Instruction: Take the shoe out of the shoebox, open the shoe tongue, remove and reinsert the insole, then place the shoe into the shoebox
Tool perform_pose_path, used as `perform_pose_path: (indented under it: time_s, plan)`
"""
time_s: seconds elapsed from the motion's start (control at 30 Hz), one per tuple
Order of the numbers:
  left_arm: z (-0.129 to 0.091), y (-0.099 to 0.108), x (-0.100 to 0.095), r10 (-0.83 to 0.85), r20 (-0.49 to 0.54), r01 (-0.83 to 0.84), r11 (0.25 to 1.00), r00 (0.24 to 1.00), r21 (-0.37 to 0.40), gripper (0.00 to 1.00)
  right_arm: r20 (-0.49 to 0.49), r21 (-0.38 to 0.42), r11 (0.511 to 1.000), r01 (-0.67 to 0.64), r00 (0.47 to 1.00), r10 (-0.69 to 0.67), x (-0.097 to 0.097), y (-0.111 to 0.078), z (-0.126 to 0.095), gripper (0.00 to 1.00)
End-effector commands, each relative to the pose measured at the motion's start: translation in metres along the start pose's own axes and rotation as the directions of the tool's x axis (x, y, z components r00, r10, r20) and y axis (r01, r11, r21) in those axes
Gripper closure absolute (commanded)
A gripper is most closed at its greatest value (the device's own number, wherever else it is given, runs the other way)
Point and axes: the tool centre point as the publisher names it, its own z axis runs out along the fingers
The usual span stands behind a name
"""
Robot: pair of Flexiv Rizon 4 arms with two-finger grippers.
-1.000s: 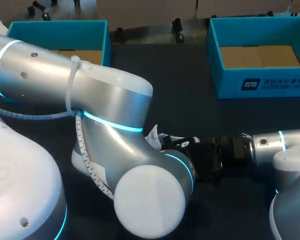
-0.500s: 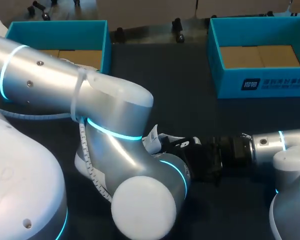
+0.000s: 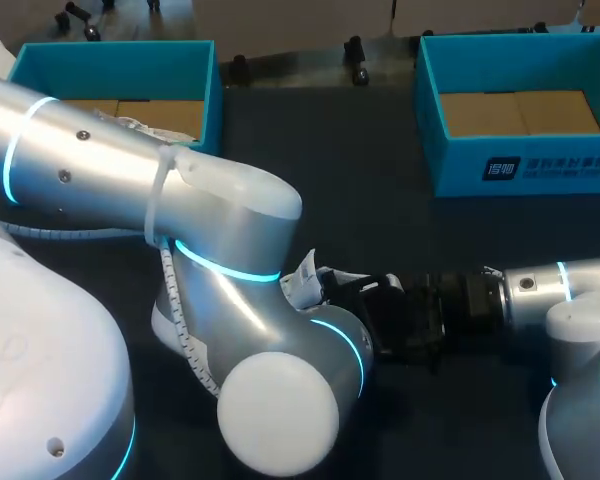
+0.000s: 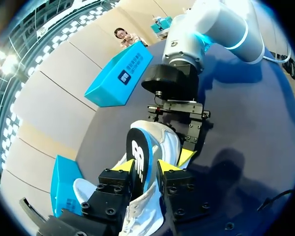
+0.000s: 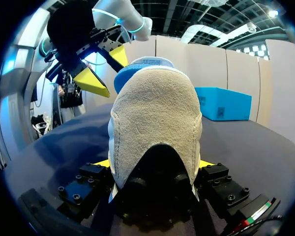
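Two tools meet at the shoe (image 5: 155,118): right tool (image 5: 155,164) clamps its heel, left tool (image 4: 146,167) pinches the insole (image 4: 139,147) on edge at the shoe's mouth. Insole's long axis runs straight ahead of the left tool, toward the right tool.

The shoe (image 5: 155,108) is white, with a beige suede heel and a light blue collar. The insole (image 4: 137,155) is black with a white logo and a pale blue edge. The left shoebox (image 3: 115,65) and the right shoebox (image 3: 460,165) are teal with brown cardboard floors. The table (image 3: 350,180) is dark navy. The left gripper (image 4: 141,166) and the right gripper (image 5: 154,163) are black with yellow tips.
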Motion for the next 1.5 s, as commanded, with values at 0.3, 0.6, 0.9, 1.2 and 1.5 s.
perform_pose_path:
  time_s: [0.3, 0.6, 0.9, 1.2, 1.5]
  plan:
    - [0.015, 0.005, -0.007, 0.002, -0.004, -0.002, 1.0, 1.0, 0.024, 0.73, 0.0, 0.006, 1.0, -0.001, 1.0, 0.001, 0.001, 0.001, 0.0, 1.0]
    - [0.019, 0.006, -0.006, 0.021, -0.016, -0.021, 0.999, 1.0, 0.029, 0.75, 0.0, 0.006, 1.0, -0.001, 1.0, 0.001, 0.001, 0.001, 0.0, 1.0]
    - [0.019, 0.006, -0.007, 0.026, -0.022, -0.026, 0.999, 0.999, 0.036, 0.76, 0.0, 0.006, 1.0, -0.001, 1.0, 0.001, 0.001, 0.001, 0.0, 1.0]
    - [0.023, 0.002, -0.009, 0.026, -0.046, -0.025, 0.999, 0.999, 0.026, 1.0, 0.0, 0.006, 1.0, -0.001, 1.0, 0.001, 0.001, 0.001, 0.0, 1.0]
    - [0.015, 0.001, -0.011, 0.03, -0.063, -0.028, 0.999, 0.998, 0.043, 0.93, 0.0, 0.006, 1.0, -0.001, 1.0, 0.001, 0.001, 0.001, 0.0, 1.0]
